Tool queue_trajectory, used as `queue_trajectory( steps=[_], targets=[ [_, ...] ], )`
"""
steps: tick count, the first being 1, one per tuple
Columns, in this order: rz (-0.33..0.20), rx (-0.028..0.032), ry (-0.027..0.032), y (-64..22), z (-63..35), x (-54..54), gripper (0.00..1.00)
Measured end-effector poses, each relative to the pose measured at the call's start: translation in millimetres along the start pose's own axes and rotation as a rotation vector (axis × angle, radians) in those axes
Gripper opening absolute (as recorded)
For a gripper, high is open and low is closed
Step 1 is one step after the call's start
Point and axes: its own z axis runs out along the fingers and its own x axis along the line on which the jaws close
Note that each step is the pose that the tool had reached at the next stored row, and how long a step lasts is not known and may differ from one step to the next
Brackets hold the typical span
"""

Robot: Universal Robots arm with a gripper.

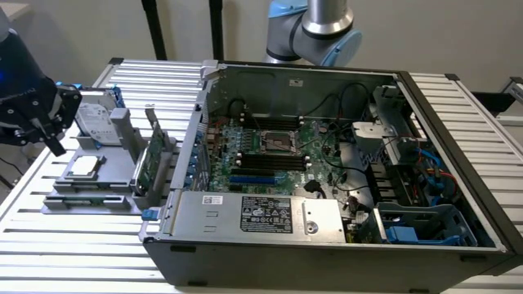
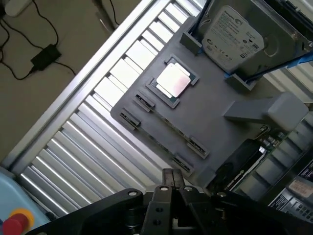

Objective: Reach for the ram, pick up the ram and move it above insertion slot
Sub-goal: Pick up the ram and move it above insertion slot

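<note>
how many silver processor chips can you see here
1. The silver processor chip lies flat on the grey tray, beside the hard drive, outside the computer case. Another may sit hidden in the motherboard's socket; I cannot tell.

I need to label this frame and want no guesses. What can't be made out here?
- Ram: the wrist view sees the narrow holders on the gray fixture edge-on, too thin to tell whether a stick sits in them.
- Black memory slots: too small in the exterior view to tell filled from empty.
- Hard drive: cut off by the wrist picture's edge.
- Gripper: its body is cut off by the exterior picture's edge.
</note>
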Motion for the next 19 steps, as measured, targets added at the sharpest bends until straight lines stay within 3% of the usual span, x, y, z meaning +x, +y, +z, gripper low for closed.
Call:
queue_trajectory(
  steps=[19],
  targets=[
    [-0.345,-0.0025,0.0126,-0.3,7.7,0.0,0.11]
  ],
)
